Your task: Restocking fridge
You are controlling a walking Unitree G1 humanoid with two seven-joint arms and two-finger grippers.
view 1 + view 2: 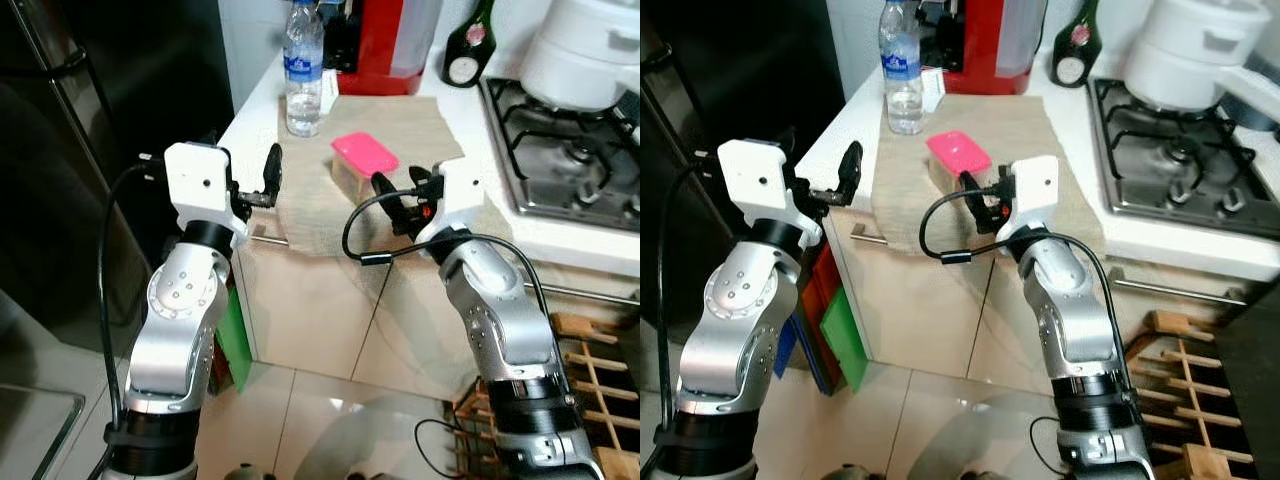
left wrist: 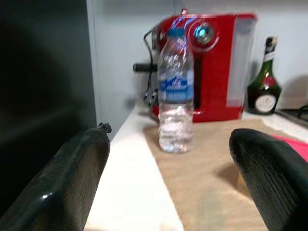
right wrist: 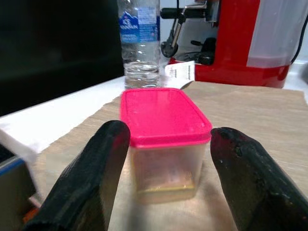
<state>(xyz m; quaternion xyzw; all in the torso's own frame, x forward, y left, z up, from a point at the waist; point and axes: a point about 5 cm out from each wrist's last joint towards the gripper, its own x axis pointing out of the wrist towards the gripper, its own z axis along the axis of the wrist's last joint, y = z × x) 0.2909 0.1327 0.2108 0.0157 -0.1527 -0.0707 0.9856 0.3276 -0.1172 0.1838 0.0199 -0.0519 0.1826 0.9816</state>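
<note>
A clear water bottle (image 1: pixel 303 70) with a blue label stands at the back of a beige mat (image 1: pixel 410 125) on the white counter. A clear box with a pink lid (image 1: pixel 362 160) sits nearer the counter's front edge. My right gripper (image 1: pixel 402 192) is open just in front of the box, level with it; in the right wrist view the box (image 3: pixel 166 130) lies ahead of the gap between the fingers (image 3: pixel 96 183), apart from them. My left gripper (image 1: pixel 260 185) is open at the counter's left front corner, facing the bottle (image 2: pixel 175 96) from a distance.
The black fridge (image 1: pixel 90 150) stands shut to the left of the counter. A red coffee machine (image 1: pixel 385 45) and a dark bottle (image 1: pixel 468 45) stand at the back. A gas stove (image 1: pixel 560 150) carries a white pot (image 1: pixel 585 50). A wooden rack (image 1: pixel 590 380) is on the floor at right.
</note>
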